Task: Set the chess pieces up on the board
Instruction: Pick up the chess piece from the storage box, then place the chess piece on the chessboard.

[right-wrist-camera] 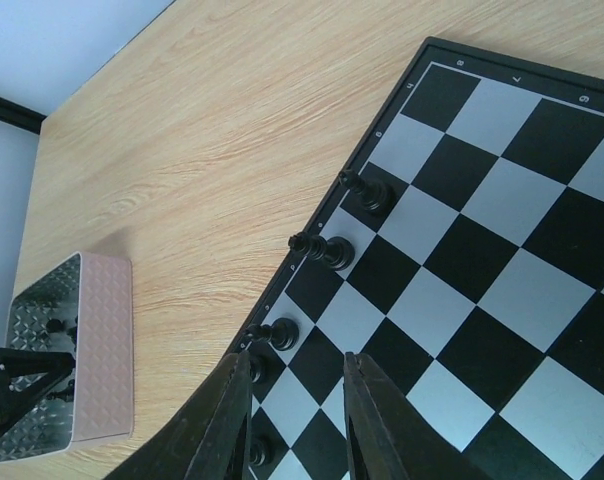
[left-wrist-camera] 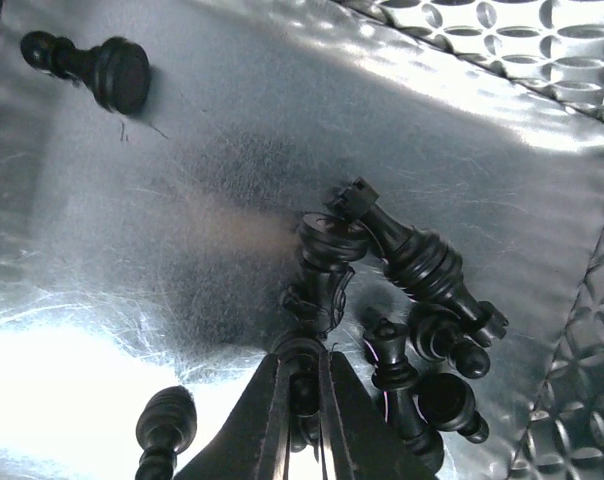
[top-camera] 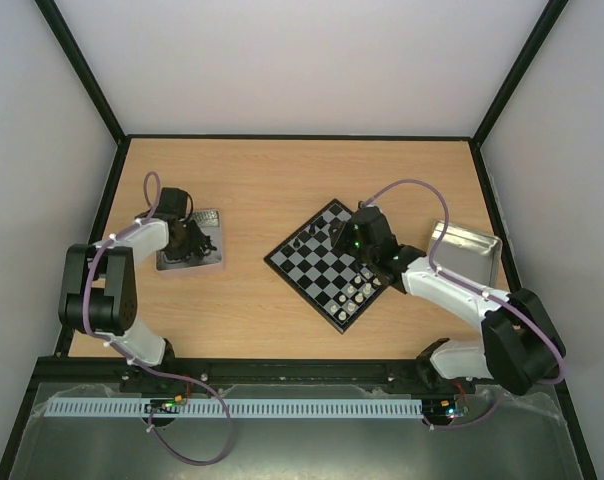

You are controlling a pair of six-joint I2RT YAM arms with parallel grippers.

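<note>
The left claw (left-wrist-camera: 304, 358) was down in a shiny metal tray (left-wrist-camera: 232, 150) on the left of the table (top-camera: 252, 180). Its fingers were clenched at the edge of a heap of black chess pieces (left-wrist-camera: 422, 270) lying on their sides. Whether a piece was pinched between them could not be told. One black pawn (left-wrist-camera: 102, 68) lay alone at the tray's far corner, and another piece (left-wrist-camera: 167, 425) lay near the claw.

The board (top-camera: 317, 265) sat cornerwise at mid-table. The right claw (right-wrist-camera: 294, 358) hung over its far-left side, fingers parted with squares showing between them. Three black pieces (right-wrist-camera: 322, 250) stood in a row along that edge, and more stood just beside the claw's left finger. A few pale pieces (top-camera: 358, 291) stood at the opposite side. A second tray (top-camera: 472, 255) lay to the right.
</note>
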